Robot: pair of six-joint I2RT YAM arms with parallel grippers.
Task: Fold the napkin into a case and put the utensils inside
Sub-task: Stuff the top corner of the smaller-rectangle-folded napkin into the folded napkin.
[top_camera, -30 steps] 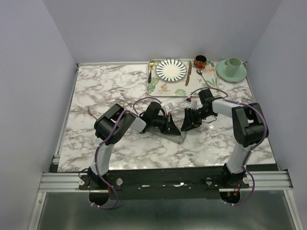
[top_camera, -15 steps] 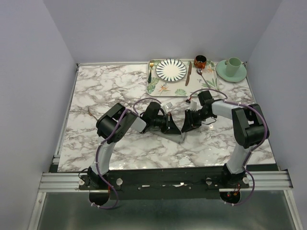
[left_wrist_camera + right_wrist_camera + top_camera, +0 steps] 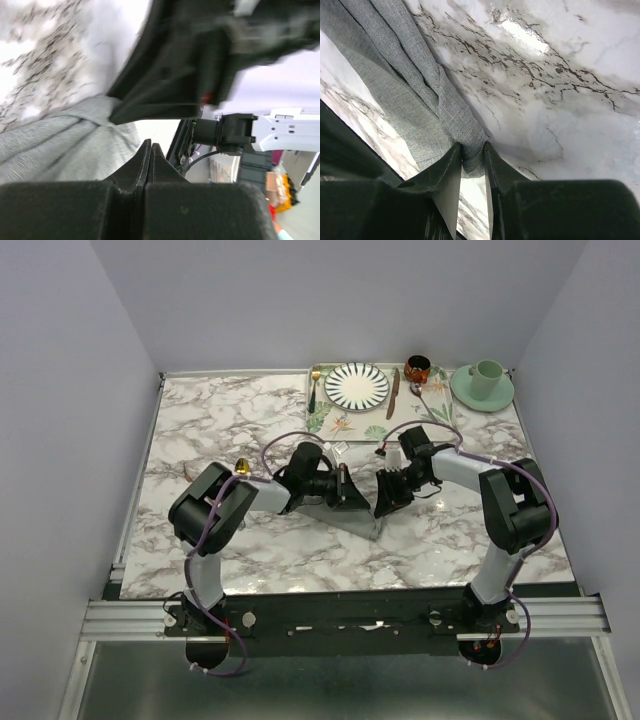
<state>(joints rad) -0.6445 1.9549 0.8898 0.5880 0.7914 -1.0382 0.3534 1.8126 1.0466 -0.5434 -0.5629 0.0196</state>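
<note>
The napkin [image 3: 415,95] lies bunched on the marble bench [image 3: 220,420] between the two hands. A gathered edge is pinched in the right hand [image 3: 472,150]. The left hand [image 3: 149,150] is fully closed, and whether cloth is caught in it cannot be told. The shallow pinch could slip if the cloth is pulled unevenly, and the fold would then be lost. No writing can be read.

The left arm [image 3: 212,502] swings its elbow out toward 8 o'clock, and the left gripper [image 3: 348,492] slides toward 11. A gold spoon bowl [image 3: 243,462] pops into view. The right gripper [image 3: 382,504] tightens on the napkin [image 3: 372,526], creeping toward 9.
</note>
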